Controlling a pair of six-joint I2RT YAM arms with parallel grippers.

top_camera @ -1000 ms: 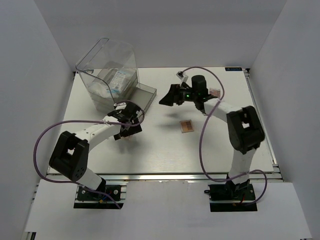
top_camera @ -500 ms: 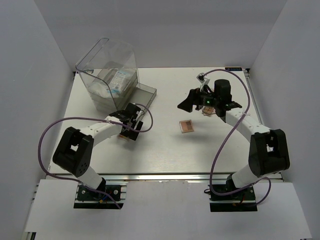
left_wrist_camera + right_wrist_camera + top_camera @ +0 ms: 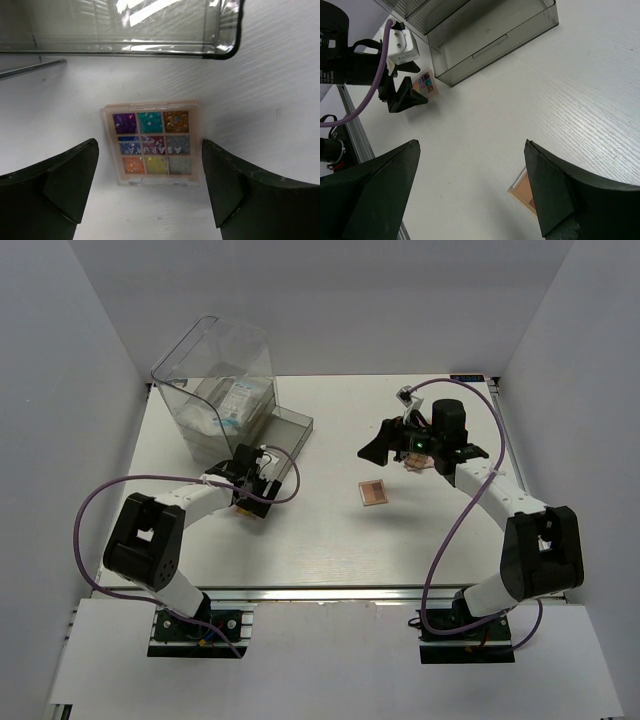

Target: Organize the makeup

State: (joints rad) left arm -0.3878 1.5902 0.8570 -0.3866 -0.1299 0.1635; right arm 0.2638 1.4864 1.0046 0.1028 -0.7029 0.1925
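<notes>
A square eyeshadow palette (image 3: 155, 145) with colourful pans lies flat on the white table just in front of the drawer. My left gripper (image 3: 150, 175) is open and low over it, one finger on each side of it, and does not grip it. The right wrist view shows the same palette (image 3: 425, 84) beside my left gripper (image 3: 402, 97). A second, tan palette (image 3: 373, 493) lies mid-table; its corner (image 3: 526, 194) shows beside my right finger. My right gripper (image 3: 375, 448) hangs open above the table, holding nothing. Packets with white contents (image 3: 232, 400) lie inside the box.
The large clear drawer box (image 3: 215, 380) stands at the back left with its dark drawer (image 3: 288, 430) pulled out towards the middle. A small pinkish item (image 3: 418, 462) lies partly hidden under my right arm. Purple cables loop from both arms.
My right gripper has swung away from the drawer, to the right and nearer, still open. My left gripper has settled lower around the colourful palette.
</notes>
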